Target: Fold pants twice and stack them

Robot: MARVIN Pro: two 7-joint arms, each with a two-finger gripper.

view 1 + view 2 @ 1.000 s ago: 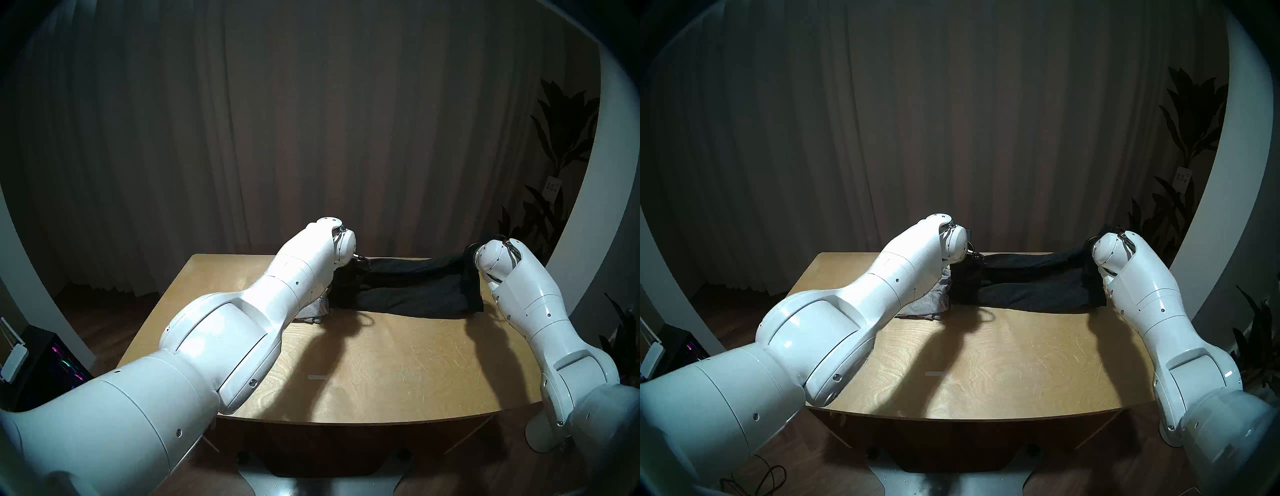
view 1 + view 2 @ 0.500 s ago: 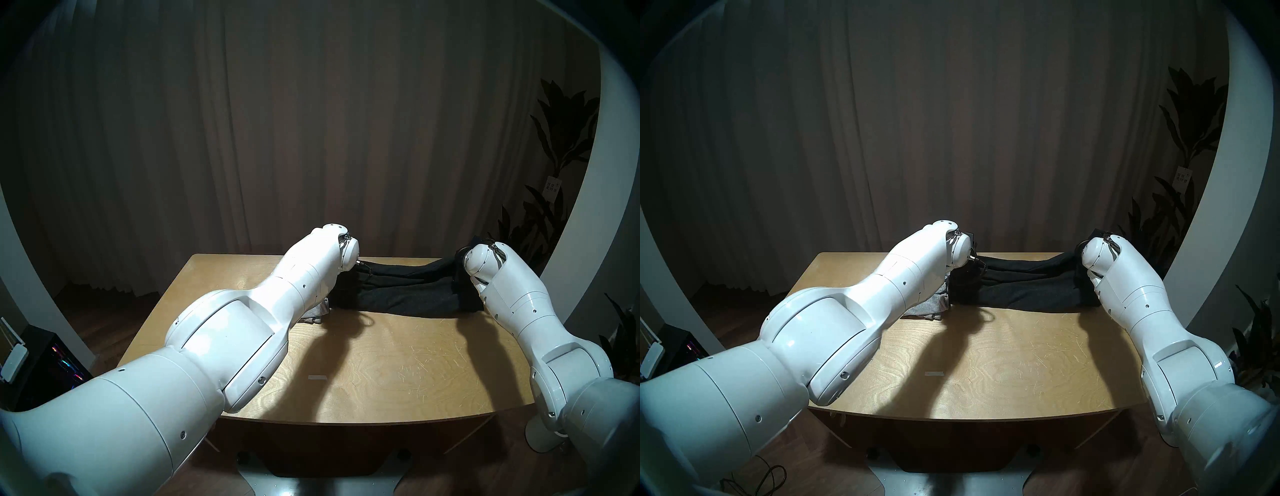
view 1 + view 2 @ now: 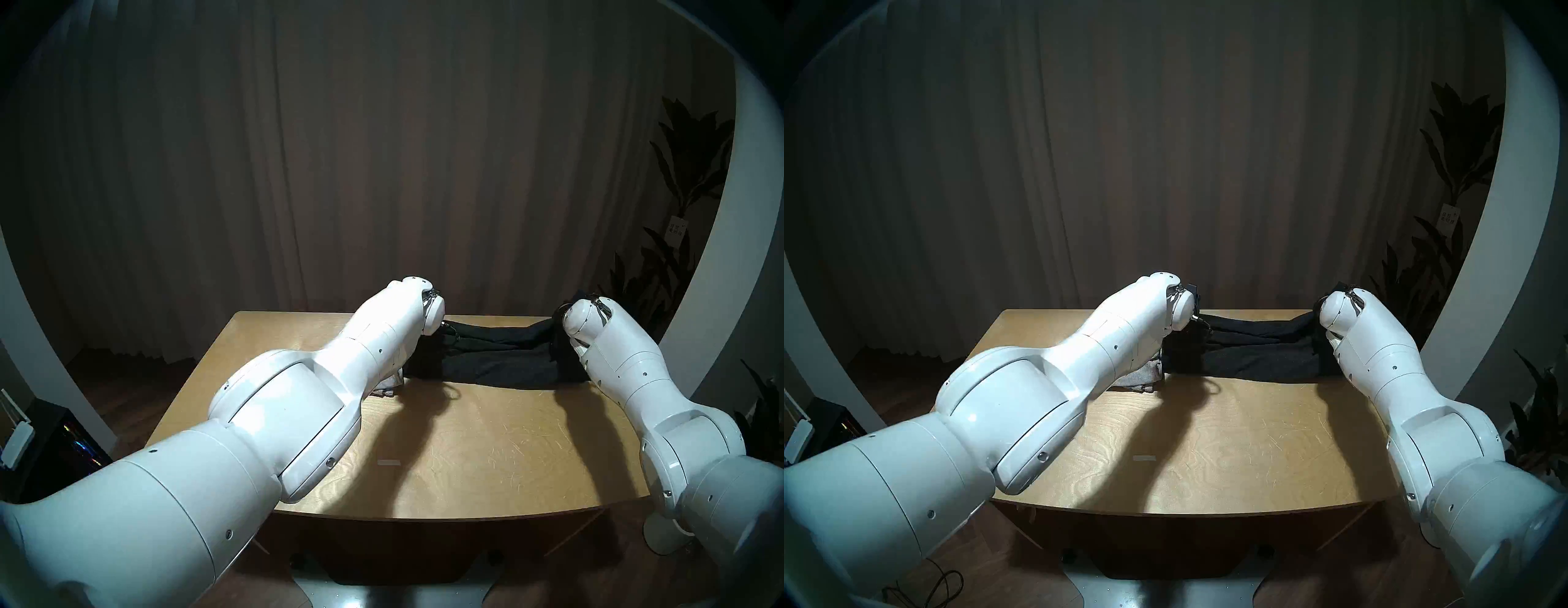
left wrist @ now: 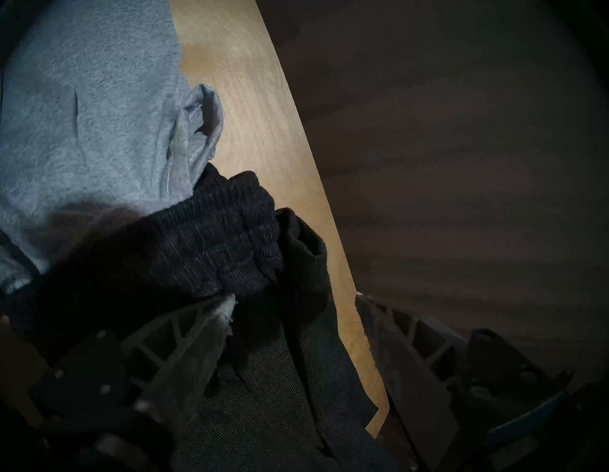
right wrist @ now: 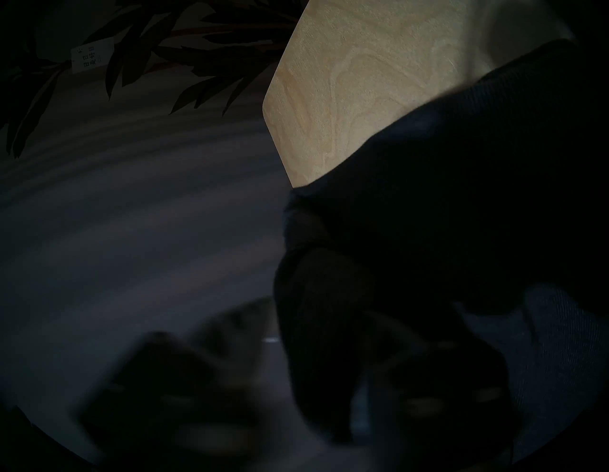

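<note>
Black shorts (image 4: 230, 237) between parted left jaws, right jaws' state unclear

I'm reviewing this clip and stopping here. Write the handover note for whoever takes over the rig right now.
Left gripper: open, jaws astride the black shorts' waistband end.
Right gripper: too dark to read, at the shorts' other end.
Black shorts lie in a long strip along the table's far edge, overlapping the grey shorts at their left end.
Left: crosswise fold of the black pair, then stacking.

Black shorts (image 4: 230, 237) bunched over grey shorts (image 4: 85, 108) at table (image 4: 250, 108) edge — jaws apart.
</note>
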